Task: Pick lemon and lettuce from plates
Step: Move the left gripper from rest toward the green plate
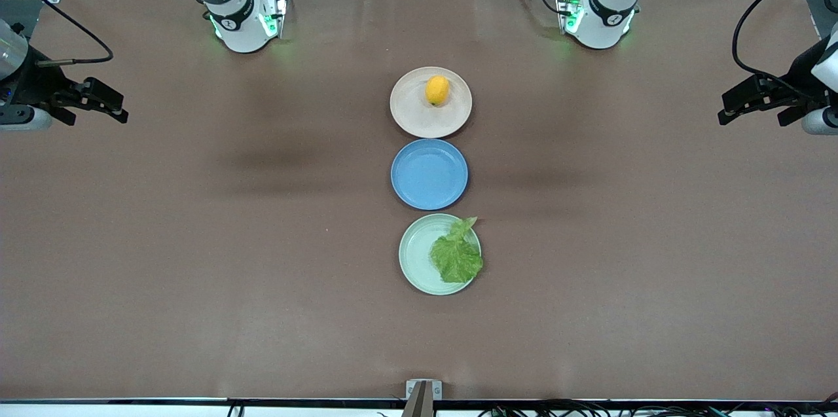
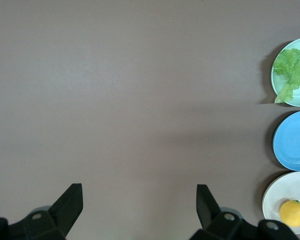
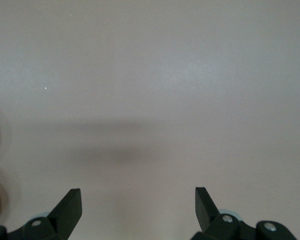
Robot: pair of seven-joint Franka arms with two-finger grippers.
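The lemon (image 1: pixel 437 90) lies on the beige-pink plate (image 1: pixel 409 112), the plate farthest from the front camera. The lettuce (image 1: pixel 456 256) lies on the mint green plate (image 1: pixel 414 253), the nearest one, at its edge toward the left arm's end. My left gripper (image 1: pixel 722 109) is open and empty over bare table at the left arm's end. My right gripper (image 1: pixel 124 109) is open and empty over bare table at the right arm's end. The left wrist view shows its open gripper (image 2: pixel 140 189), the lemon (image 2: pixel 293 213) and the lettuce (image 2: pixel 291 70). The right wrist view shows its open gripper (image 3: pixel 137 191) over bare cloth.
An empty blue plate (image 1: pixel 429 174) sits between the two task plates; the three form a column at the table's middle. It also shows in the left wrist view (image 2: pixel 292 141). Brown cloth covers the table. The arm bases stand along the edge farthest from the front camera.
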